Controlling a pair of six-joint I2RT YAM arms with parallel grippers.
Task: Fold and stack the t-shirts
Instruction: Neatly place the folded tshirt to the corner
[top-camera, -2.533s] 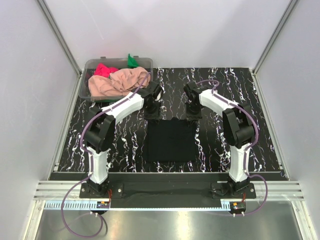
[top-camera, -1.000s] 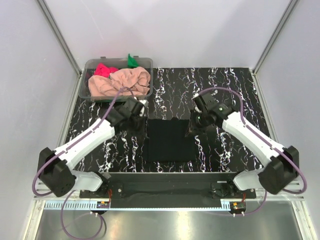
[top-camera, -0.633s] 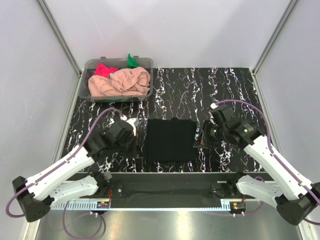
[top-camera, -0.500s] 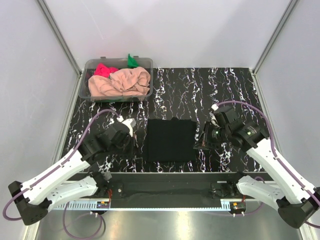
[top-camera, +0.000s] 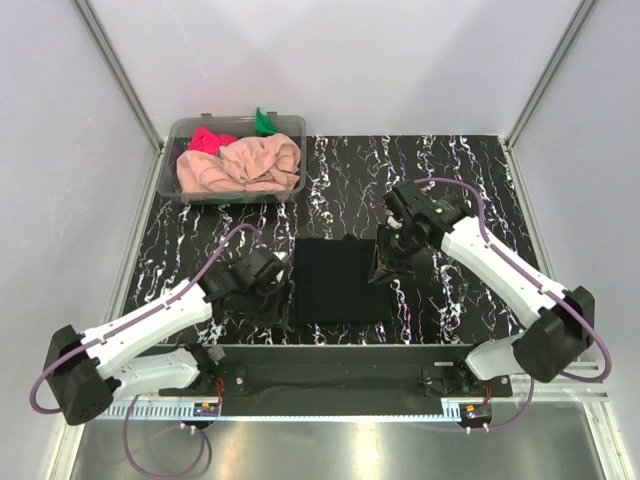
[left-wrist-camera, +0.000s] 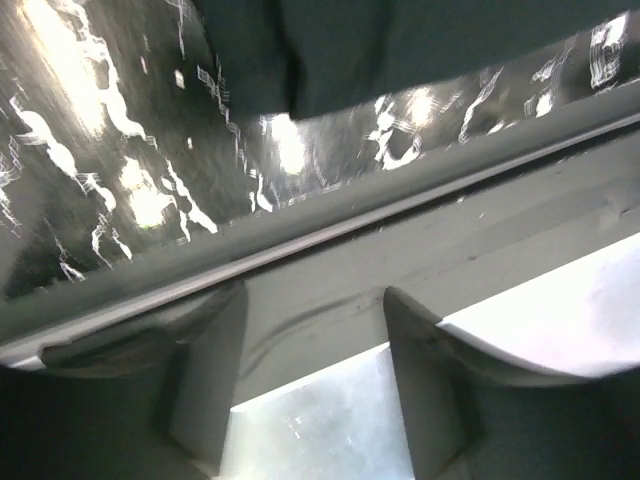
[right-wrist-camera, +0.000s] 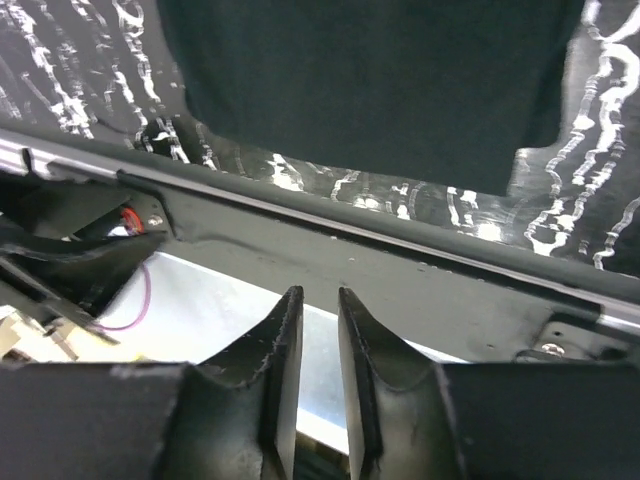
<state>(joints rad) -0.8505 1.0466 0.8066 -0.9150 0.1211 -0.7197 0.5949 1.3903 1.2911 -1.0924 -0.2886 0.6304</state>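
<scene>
Right now the left tool is spread wide and empty, beside the near-left corner of the folded black t-shirt. Right tool has its jaws almost together with nothing between them, at the shirt's right edge. Flanking it like this probably sets up another fold or a tidy. Black shirt lies flat mid-counter, likely the stack base. Peach-pink t-shirt, pink-red t-shirt and green t-shirt sit unfolded in the clear plastic tub, far-left.
</scene>
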